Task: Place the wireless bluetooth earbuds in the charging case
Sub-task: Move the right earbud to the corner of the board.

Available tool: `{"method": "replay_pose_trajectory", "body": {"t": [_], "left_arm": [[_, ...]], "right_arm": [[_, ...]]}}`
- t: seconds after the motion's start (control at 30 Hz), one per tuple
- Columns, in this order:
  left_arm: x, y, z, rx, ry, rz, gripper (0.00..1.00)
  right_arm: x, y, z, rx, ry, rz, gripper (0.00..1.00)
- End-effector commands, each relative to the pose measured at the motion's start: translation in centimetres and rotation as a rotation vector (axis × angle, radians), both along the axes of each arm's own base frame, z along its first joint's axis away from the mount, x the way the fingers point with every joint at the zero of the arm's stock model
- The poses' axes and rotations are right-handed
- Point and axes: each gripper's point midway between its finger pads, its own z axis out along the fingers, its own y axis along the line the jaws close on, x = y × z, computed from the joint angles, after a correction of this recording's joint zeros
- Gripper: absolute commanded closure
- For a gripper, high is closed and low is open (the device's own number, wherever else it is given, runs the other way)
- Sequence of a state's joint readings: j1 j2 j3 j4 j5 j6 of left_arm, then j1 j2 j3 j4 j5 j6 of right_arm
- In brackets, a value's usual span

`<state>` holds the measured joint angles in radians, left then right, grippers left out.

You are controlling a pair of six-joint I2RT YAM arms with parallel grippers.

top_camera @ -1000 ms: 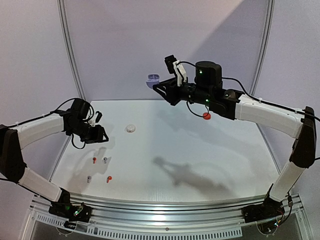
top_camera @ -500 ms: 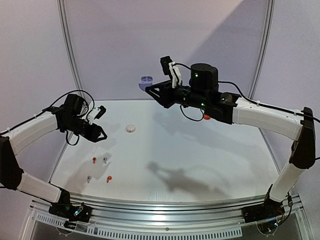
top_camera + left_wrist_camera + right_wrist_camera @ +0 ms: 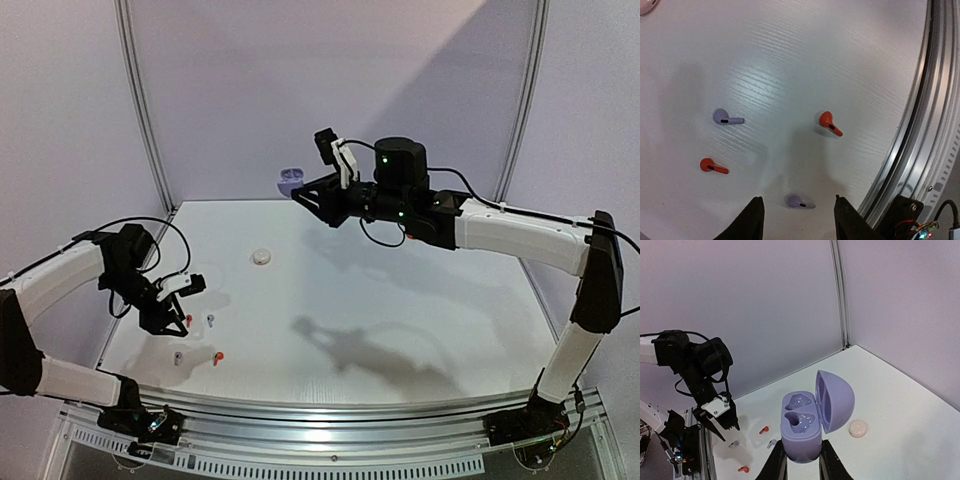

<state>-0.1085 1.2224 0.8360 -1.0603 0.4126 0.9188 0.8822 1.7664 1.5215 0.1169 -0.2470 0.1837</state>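
Several tiny stemmed earbuds lie near the table's front left: two red ones [image 3: 188,320] [image 3: 217,357] and two lavender ones [image 3: 210,321] [image 3: 178,357]. My left gripper [image 3: 170,318] hangs open just above them. In the left wrist view a lavender earbud [image 3: 799,202] lies on the table between the left gripper's [image 3: 799,222] spread black fingertips [image 3: 752,220], untouched. High over the back of the table my right gripper [image 3: 802,467] is shut on the base of a lavender charging case [image 3: 801,432]. Its lid [image 3: 836,399] stands open and both wells are empty.
A small round pinkish-white case [image 3: 262,257] sits shut on the table behind the earbuds. A small red thing [image 3: 408,236] shows partly under the right arm. The metal rail [image 3: 920,125] runs close beside the earbuds at the table's edge.
My left arm has swung down and toward the near edge, ending over the earbuds. The right arm has carried the open case slightly to the left.
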Motion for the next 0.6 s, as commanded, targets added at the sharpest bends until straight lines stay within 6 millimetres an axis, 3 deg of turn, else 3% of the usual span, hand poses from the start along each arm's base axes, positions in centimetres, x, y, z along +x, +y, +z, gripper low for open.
{"method": "replay_pose_trajectory", "body": {"t": [0.0, 0.23, 0.3, 0.43, 0.57], "left_arm": [[0.9, 1.2, -0.9, 0.003, -0.037, -0.074, 0.49], [7.2, -0.1, -0.7, -0.063, -0.146, 0.038, 0.52], [8.1, 0.4, -1.7, -0.027, -0.161, 0.046, 0.53], [8.1, 0.9, -3.8, 0.02, -0.184, -0.028, 0.58], [9.4, 1.1, -4.9, 0.064, -0.246, -0.106, 0.69]], "right_arm": [[-1.3, -0.6, -0.3, 0.013, -0.017, 0.049, 0.96], [-1.9, -1.4, -0.5, 0.052, -0.006, 0.04, 0.96], [-1.9, -1.4, -0.8, 0.048, -0.003, 0.041, 0.96], [-1.8, -1.3, -1.1, 0.063, 0.001, 0.04, 0.95], [-1.5, -1.2, -1.0, 0.093, 0.013, 0.023, 0.95]]}}
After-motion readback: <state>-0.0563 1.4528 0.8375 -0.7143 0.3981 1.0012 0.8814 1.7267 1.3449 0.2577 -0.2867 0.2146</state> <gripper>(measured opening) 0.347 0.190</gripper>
